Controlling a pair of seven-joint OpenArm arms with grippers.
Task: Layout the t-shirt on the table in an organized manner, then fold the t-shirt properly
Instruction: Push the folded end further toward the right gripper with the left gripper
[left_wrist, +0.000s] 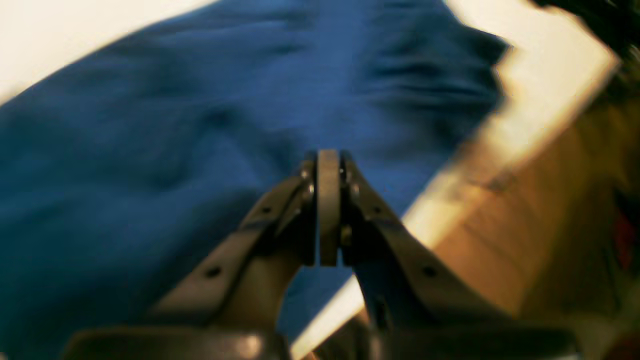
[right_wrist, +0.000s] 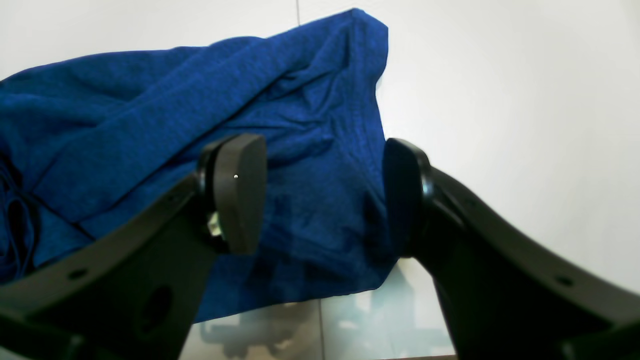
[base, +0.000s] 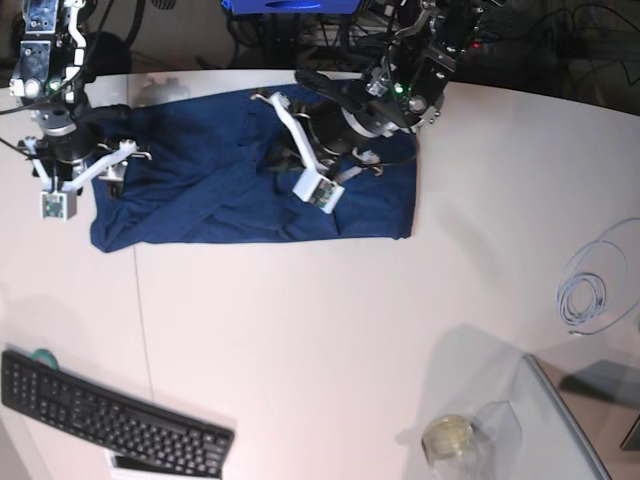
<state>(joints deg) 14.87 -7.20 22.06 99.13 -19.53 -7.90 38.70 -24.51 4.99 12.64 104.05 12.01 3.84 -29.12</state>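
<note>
Your soft navy t-shirt (base: 250, 190) lies rumpled in diagonal folds across the far side of the smooth white surface (base: 330, 330). Your left hand (left_wrist: 328, 165) is pressed together above it; your right hand (right_wrist: 320, 195) gapes apart over a creased edge.

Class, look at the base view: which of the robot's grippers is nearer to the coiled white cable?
Left. The left gripper hovers shut over the t-shirt mid-table, closer to the coiled white cable; the right gripper stands open at the shirt's far end.
</note>
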